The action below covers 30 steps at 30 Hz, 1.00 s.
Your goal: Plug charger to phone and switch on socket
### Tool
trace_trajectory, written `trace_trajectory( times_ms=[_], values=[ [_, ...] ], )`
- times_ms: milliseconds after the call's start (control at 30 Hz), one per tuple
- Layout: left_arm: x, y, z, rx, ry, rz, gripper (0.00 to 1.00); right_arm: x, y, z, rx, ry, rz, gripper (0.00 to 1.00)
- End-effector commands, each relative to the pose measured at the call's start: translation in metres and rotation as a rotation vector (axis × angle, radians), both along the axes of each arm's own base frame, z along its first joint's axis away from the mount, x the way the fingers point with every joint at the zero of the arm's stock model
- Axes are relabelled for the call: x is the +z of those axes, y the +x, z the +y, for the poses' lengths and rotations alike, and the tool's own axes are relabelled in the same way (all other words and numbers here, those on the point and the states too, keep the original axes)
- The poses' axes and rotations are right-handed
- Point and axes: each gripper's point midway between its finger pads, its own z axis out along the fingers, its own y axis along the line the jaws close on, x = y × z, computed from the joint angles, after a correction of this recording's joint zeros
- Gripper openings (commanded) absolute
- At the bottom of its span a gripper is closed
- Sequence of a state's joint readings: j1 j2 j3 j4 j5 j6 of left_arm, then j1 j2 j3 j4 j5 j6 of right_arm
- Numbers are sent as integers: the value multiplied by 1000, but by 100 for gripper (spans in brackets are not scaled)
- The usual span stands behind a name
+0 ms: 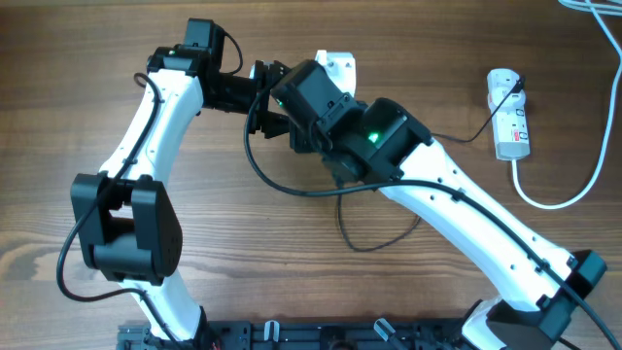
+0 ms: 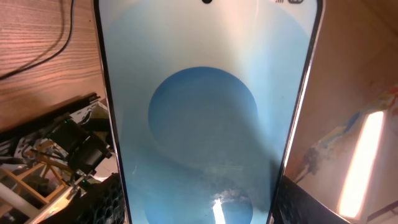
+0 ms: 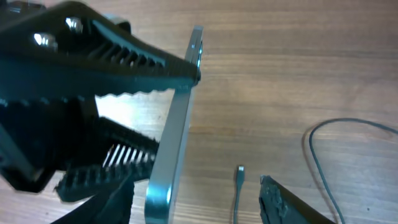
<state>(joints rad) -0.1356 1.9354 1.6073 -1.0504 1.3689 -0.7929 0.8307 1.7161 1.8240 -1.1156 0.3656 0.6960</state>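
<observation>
Left gripper [image 3: 173,115] was clenched on the phone [image 2: 205,124] by its long edges, holding it on edge over the table [image 1: 292,292] with the lit screen facing the left wrist cam. The charger [image 3: 239,175] plug tip lay on the table, well below the phone and the right gripper [image 3: 198,183] fingers. Those jaws looked spread; they weren't pinching the cable. Step looked like a handover of the phone from left to right. Port not visible; close the right gripper on the phone, then let the left gripper open. Socket [image 1: 510,117] lay well apart at right, switch too small to read.
</observation>
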Motion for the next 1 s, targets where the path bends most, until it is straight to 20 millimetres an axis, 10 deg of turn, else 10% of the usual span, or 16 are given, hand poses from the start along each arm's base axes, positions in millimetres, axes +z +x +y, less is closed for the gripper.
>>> trace_trajectory(
  times_ms=[0,967],
  values=[
    [25,-2,0,1,-36,-31,63,10,11,3,-39,19,-54,56],
    [26,-2,0,9,-35,20,63,5,21,13,-40,36,-68,24]
  ],
)
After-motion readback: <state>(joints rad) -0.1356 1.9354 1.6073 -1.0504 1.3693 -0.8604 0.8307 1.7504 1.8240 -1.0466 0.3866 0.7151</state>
